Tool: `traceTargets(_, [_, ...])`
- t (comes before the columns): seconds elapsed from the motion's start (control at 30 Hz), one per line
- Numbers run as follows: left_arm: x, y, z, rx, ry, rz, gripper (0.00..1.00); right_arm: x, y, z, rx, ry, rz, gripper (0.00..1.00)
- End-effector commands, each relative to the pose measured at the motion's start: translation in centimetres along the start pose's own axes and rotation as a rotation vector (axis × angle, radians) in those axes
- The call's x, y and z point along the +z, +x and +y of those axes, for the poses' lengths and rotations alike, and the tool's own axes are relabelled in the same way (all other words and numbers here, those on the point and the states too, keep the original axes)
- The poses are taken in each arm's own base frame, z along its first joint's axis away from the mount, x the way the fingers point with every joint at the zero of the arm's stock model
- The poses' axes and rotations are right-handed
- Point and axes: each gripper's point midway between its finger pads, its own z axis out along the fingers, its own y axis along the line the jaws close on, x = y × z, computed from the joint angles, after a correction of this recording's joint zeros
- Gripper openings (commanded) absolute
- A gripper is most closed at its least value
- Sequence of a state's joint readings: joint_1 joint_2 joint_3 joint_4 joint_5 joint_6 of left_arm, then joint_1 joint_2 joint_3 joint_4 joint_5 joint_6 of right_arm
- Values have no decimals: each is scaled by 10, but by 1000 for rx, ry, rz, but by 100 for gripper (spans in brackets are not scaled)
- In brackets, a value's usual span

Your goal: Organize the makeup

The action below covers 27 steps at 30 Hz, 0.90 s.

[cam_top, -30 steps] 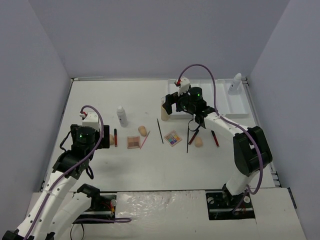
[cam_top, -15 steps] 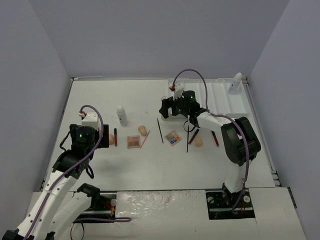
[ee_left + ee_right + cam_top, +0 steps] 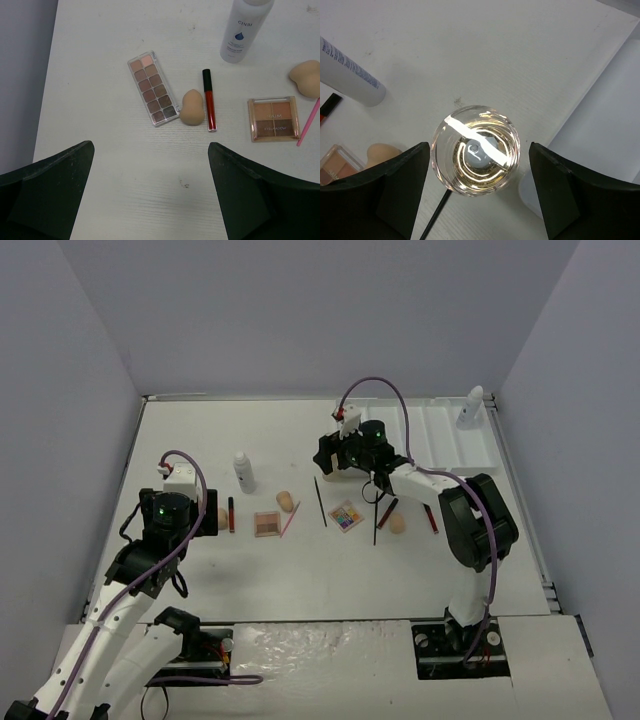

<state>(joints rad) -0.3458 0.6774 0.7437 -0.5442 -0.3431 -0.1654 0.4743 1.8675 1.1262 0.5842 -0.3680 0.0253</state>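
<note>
Right wrist view looks straight down on a clear-capped bottle [image 3: 476, 150], upright toward the far edge of the worktop [image 3: 520, 50], right of centre, just beside the white tray [image 3: 615, 125]. The right hand [image 3: 478, 165] is spread open, a finger on each side of it. Near the left edge, the left hand [image 3: 150, 150] hangs open above a long palette [image 3: 153, 89], a sponge [image 3: 191, 108] and a lipstick tube [image 3: 210, 100].

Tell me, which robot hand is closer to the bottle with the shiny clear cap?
Right. The right gripper hangs right over the bottle, an open finger either side. The left gripper is far off, by the long palette.
</note>
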Motion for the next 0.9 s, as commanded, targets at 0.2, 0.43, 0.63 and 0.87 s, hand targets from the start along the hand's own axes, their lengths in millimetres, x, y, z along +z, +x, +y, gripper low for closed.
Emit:
traceTargets(0.2, [-6,-29,3,-48,-12,-76,97,12,-39,2,-48,1,-111,59])
traceTargets(0.43, [-7,-30,3,-49,-12,-79,97,13,-40,-1,-45,20,-106,26])
traceTargets(0.63, [-8,-30,4,-47,-11,-81,97,0,-68,1,-55,36,-141,0])
traceTargets(0.87, [-9,-31,8,-55,-31,-84,97,-60,-143,-31,-56,252,-289,0])
